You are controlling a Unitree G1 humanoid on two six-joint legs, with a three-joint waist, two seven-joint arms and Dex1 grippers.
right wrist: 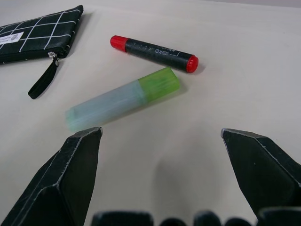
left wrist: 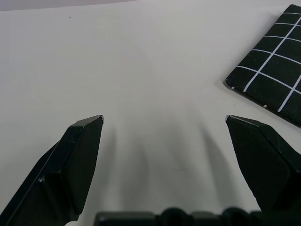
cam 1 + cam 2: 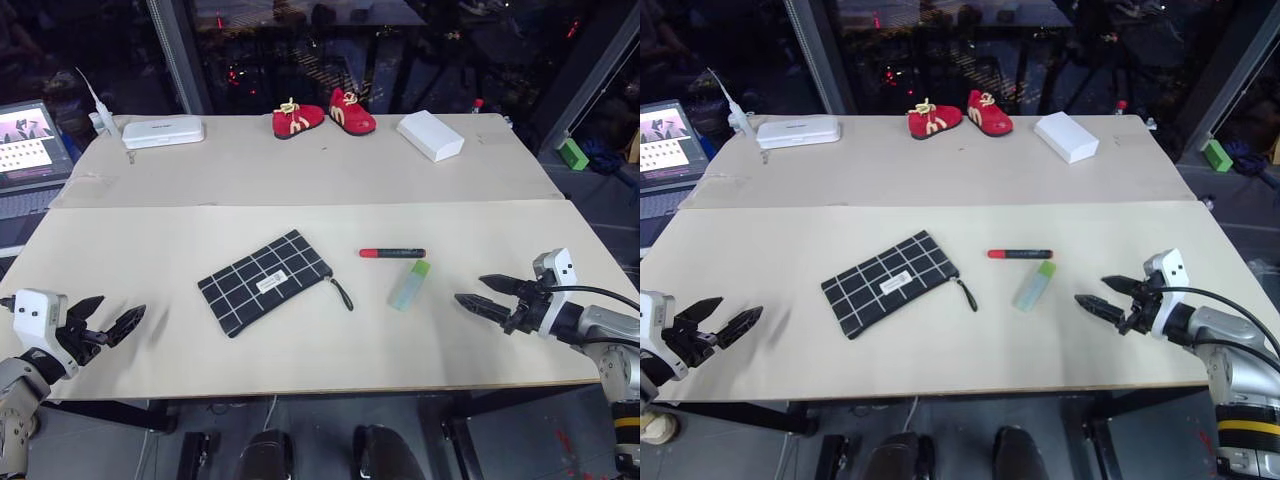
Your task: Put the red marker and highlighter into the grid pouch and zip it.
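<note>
On the near half of the pale tabletop (image 3: 300,360), the grid pouch (image 3: 264,281) lies flat and slightly askew, its white label facing up and its black cord pull (image 3: 341,294) trailing toward the robot's right. Just right of the pull, and apart from it, lie the two writing tools. The red marker (image 3: 392,253) rests crosswise, red at both ends with a dark middle section. The highlighter (image 3: 409,285) lies immediately nearer the robot than the marker, tilted, its bright green cap pointing toward the marker and its pale mint body toward the tabletop's near edge; the two are close together, and contact between them cannot be judged. Neither tool is inside the pouch.

Left gripper (image 3: 113,318): hovers low over the tabletop at the near left, well apart from the pouch, black fingers (image 2: 77,160) spread wide with nothing between them. From the left wrist view, one corner of the pouch shows beyond the fingertips.

Right gripper (image 3: 480,296): hovers at the near right, pointing toward the highlighter, fingers (image 1: 70,183) likewise spread wide and empty. From the right wrist view, highlighter, marker and the zipper end of the pouch lie ahead of the fingertips.

Far half of the tabletop: a pair of small red shoes (image 3: 322,117), a white box (image 3: 430,135) to their right, and a white case (image 3: 163,132) to their left. A lit screen (image 3: 28,142) stands beyond the left edge.
</note>
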